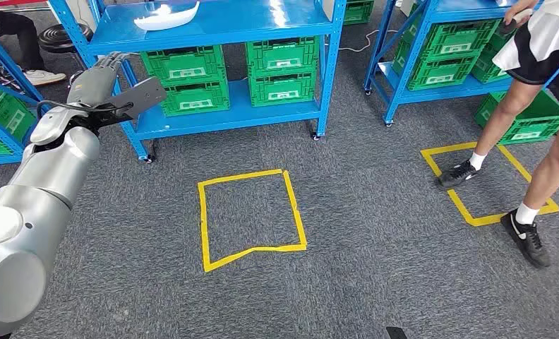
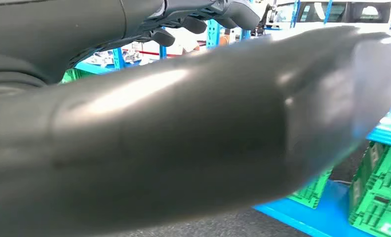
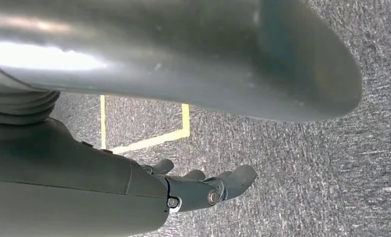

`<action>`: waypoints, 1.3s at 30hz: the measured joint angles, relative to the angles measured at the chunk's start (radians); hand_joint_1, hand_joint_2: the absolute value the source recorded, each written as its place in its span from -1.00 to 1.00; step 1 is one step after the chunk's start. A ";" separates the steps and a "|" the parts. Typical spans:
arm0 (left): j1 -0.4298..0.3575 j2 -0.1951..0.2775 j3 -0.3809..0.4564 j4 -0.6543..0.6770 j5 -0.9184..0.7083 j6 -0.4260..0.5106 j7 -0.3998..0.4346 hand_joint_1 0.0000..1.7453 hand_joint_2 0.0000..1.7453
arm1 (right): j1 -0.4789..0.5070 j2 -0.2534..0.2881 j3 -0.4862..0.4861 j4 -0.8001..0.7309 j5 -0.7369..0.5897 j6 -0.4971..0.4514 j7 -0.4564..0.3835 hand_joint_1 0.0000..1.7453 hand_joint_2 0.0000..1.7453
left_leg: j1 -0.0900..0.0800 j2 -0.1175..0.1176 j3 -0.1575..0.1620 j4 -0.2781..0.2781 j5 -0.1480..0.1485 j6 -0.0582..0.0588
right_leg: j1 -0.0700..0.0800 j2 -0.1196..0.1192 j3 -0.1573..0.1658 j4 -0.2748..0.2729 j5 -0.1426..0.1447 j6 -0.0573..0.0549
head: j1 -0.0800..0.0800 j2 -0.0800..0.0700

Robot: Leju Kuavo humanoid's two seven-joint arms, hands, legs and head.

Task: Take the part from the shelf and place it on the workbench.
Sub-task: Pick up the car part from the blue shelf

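One smooth white curved part, seemingly plastic

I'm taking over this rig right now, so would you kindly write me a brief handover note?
Left hand: raised toward the blue metal shelf, open, holding nothing.
Right hand: hanging over the grey carpet, fingers loosely apart, holding nothing.
White curved plastic part: lying on the shelf's top board, untouched, apart from the left hand.
Done: nothing yet beyond raising the left arm.
Left: grasp the part and place it on the workbench.
Note: a person stands at the right.
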 joint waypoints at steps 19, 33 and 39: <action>0.012 0.008 -0.075 0.032 0.020 -0.047 0.035 -1.00 -1.00 | 0.002 0.000 -0.034 0.002 -0.022 -0.008 -0.001 -1.00 -1.00 | -0.009 -0.001 -0.003 0.006 -0.003 0.007 | -0.009 0.000 -0.001 -0.001 0.002 0.006 | 0.000 0.000; 0.026 0.037 -0.093 0.031 0.058 -0.029 0.023 -1.00 -1.00 | 0.006 -0.003 -0.038 0.002 0.002 -0.005 -0.006 -1.00 -1.00 | 0.006 0.016 0.021 -0.001 -0.023 0.019 | -0.020 -0.027 -0.121 0.149 -0.002 0.032 | 0.002 0.000; 0.026 0.043 -0.109 0.029 0.062 -0.027 0.023 -1.00 -1.00 | 0.006 -0.002 -0.040 0.005 0.002 -0.005 -0.002 -1.00 -1.00 | 0.005 0.018 0.029 0.017 -0.045 -0.025 | -0.012 -0.030 -0.067 0.038 0.013 -0.010 | 0.001 0.000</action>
